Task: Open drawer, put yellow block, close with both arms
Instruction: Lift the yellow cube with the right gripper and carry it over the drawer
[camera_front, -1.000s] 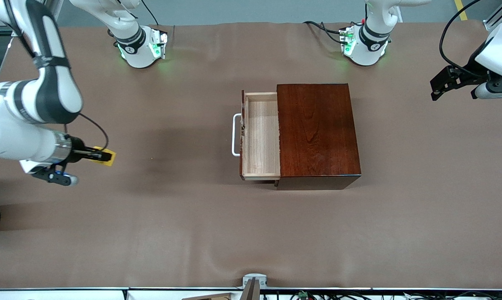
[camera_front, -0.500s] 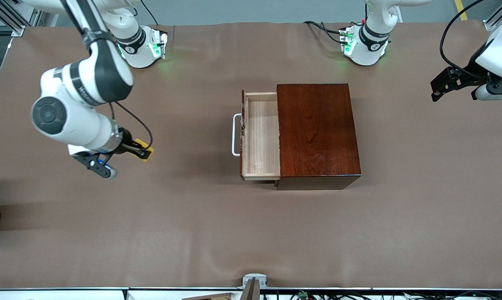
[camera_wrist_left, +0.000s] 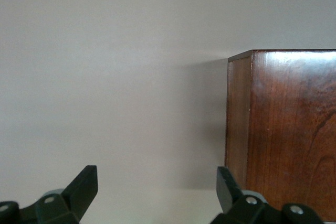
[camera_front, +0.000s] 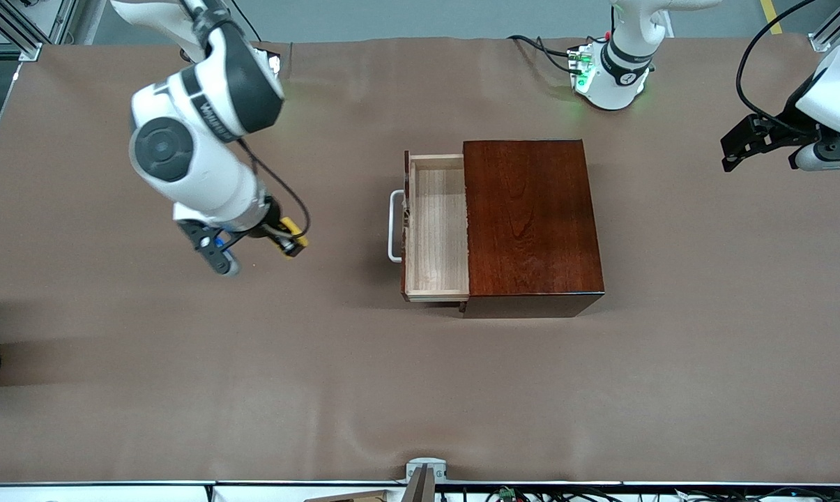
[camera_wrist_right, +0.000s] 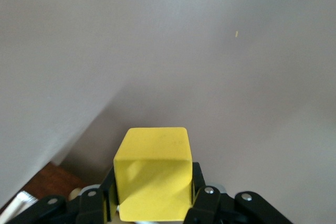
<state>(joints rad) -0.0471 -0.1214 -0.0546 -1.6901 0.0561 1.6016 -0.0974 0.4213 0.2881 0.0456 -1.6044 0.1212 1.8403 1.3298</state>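
1. The right arm [camera_front: 203,132] comes down from its base at the top of the front view and reaches out over the bare brown table [camera_front: 252,390], toward its own end of the table.
2. The right gripper [camera_front: 288,242] hangs in the air over the tabletop, in front of the drawer and well apart from its handle. Its fingers are clamped on the yellow block [camera_front: 293,233] (the right wrist view shows the cube [camera_wrist_right: 153,179] squeezed between the two black fingers [camera_wrist_right: 202,203], its top face clear of them).
3. The white U-shaped handle [camera_front: 393,226] sticks out from the drawer's dark front, pointing toward the right arm's end of the table.
4. The drawer [camera_front: 436,226] is pulled out of the box; its pale-wood tray lies open to the camera with nothing in it.
5. The dark mahogany box [camera_front: 531,216] sits near the middle of the table, its glossy top facing up, the drawer projecting from the side toward the right arm.
6. The left arm [camera_front: 834,90] waits at its own end of the table.
7. The left gripper [camera_front: 733,150] hovers over the table well apart from the box, fingers spread apart and holding nothing (the left wrist view shows both fingertips [camera_wrist_left: 84,184] wide, with the box's corner [camera_wrist_left: 283,129] ahead).
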